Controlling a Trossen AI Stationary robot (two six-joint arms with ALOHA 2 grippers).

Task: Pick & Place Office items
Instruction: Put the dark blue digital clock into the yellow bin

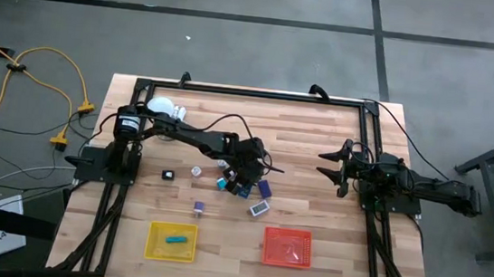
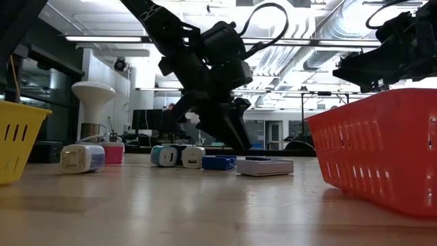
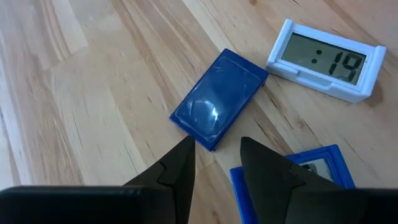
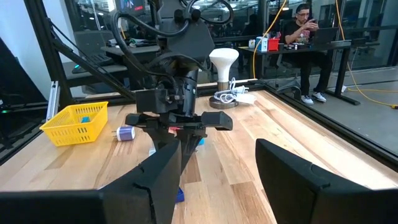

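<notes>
Worktop [image 1: 320, 136]: yellow tray [image 1: 171, 241] and red tray [image 1: 287, 247] near front edge. Left gripper [image 3: 214, 163] released, empty, over blue block [image 3: 219, 99] at centre, beside white clock [image 3: 325, 59]. Right gripper [image 1: 334, 164] released, empty, well apart.

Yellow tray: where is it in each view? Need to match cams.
High view: yellow tray near the bottom, left of centre.
Low view: tray at the far left edge.
Left wrist view: not in it.
Right wrist view: tray on the left, on the table.
Shared landmark: white globe, in every view except the left wrist.
</notes>
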